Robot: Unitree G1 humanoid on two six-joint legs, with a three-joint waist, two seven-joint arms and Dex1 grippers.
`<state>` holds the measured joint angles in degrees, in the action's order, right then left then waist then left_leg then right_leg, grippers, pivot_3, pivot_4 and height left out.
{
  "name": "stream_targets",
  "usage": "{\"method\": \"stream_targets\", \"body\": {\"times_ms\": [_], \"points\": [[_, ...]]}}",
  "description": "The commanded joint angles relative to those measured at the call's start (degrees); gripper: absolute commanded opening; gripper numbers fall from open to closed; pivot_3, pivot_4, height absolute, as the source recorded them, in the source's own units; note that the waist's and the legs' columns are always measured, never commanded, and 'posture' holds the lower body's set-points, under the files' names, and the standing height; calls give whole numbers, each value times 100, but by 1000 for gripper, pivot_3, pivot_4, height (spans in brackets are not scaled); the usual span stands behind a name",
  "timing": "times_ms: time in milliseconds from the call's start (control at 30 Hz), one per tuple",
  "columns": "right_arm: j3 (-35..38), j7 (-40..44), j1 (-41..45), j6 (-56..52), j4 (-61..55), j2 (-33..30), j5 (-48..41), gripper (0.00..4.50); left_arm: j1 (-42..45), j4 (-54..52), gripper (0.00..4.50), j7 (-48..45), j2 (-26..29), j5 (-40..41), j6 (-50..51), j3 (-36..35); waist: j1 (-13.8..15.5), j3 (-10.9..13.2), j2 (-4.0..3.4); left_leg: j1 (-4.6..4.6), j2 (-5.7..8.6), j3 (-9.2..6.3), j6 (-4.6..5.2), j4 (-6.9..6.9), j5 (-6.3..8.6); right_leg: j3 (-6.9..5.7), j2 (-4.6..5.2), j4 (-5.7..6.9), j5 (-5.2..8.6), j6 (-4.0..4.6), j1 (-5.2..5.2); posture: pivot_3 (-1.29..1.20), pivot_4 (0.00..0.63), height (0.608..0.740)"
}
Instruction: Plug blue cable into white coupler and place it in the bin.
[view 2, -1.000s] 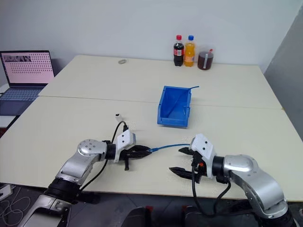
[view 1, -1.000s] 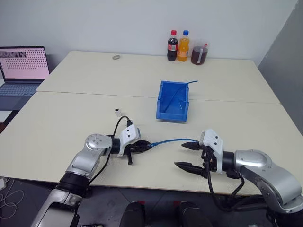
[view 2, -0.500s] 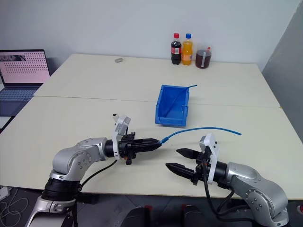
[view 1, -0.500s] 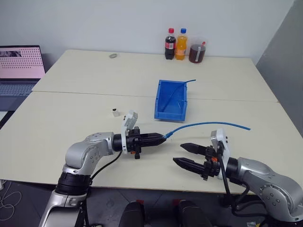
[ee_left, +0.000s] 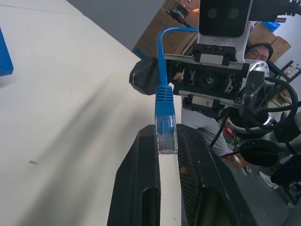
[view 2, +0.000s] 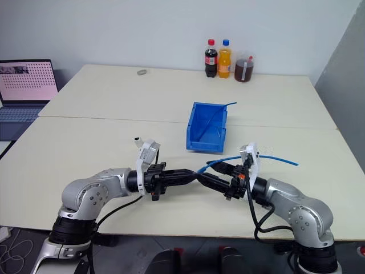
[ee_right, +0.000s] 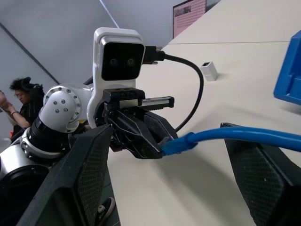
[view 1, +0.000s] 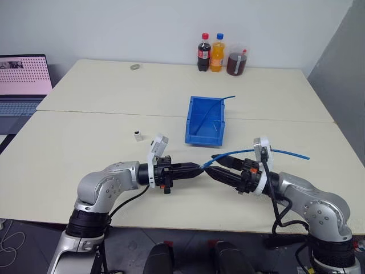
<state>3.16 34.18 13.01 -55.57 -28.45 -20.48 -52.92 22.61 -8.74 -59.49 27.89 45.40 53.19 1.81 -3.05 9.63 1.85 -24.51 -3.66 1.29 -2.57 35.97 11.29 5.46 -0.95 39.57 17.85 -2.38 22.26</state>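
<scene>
The left end effector pinches the thin bright-blue cable by its clear plug above the table; the right end effector, spread, straddles it for regrasping.

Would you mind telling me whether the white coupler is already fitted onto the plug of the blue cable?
No: the white coupler stands alone on the table, while the blue cable has its bare clear plug pinched in the left gripper.
</scene>
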Motion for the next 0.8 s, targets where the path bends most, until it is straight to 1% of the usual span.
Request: {"method": "stream_targets", "body": {"times_ms": [33,167,200,300,367,500,700,767,800], "points": [[-70,54,156,65,-21,17,-173,3375,-12,-200,233,13,-30,169,-47,-105,-1,0,0,-2,0,0,0,0,0,-1,0,-1,0,0,0,0,150,740],[-152,91,239,99,86,13,-131,2326,-15,-190,233,39,-61,227,-42,-120,-1,0,0,-3,0,-1,0,0,0,-1,0,-4,-1,-1,0,0,150,740],[-155,97,266,102,120,19,-139,2227,-19,-188,233,42,-61,242,-41,-119,-1,0,0,-4,0,-1,0,0,0,-1,0,-4,-1,-1,0,0,150,740],[-162,138,317,97,171,1,-182,1537,-35,-190,233,27,-37,259,-54,-94,-2,0,0,-4,0,-1,0,0,0,-1,0,-5,-1,-1,1,0,150,740],[-181,164,327,92,180,-20,-190,981,-38,-181,233,22,-30,259,-83,-89,-2,0,0,-6,0,-1,0,0,0,-2,0,-7,-1,0,1,0,150,740],[-216,243,365,64,207,-96,-200,188,-24,-141,233,-17,-57,218,-228,-91,-2,1,-1,-8,0,-1,0,0,0,-2,0,-9,-1,-1,2,0,150,740],[-175,348,406,-57,227,-195,-382,144,1,-20,233,-39,-80,233,-355,-149,-1,1,0,-11,0,-2,0,0,0,-3,1,-13,-1,-1,2,0,150,740],[-172,366,413,-87,232,-221,-435,143,20,9,933,-50,-30,235,-293,-131,-2,1,-1,-12,0,-3,0,0,0,-4,1,-14,-2,-1,2,0,150,740],[-174,366,416,-95,236,-230,-456,140,22,10,1131,-84,3,230,-272,-110,-3,1,-1,-12,0,-3,0,-1,0,-4,1,-15,-2,-1,2,0,150,740]]}}
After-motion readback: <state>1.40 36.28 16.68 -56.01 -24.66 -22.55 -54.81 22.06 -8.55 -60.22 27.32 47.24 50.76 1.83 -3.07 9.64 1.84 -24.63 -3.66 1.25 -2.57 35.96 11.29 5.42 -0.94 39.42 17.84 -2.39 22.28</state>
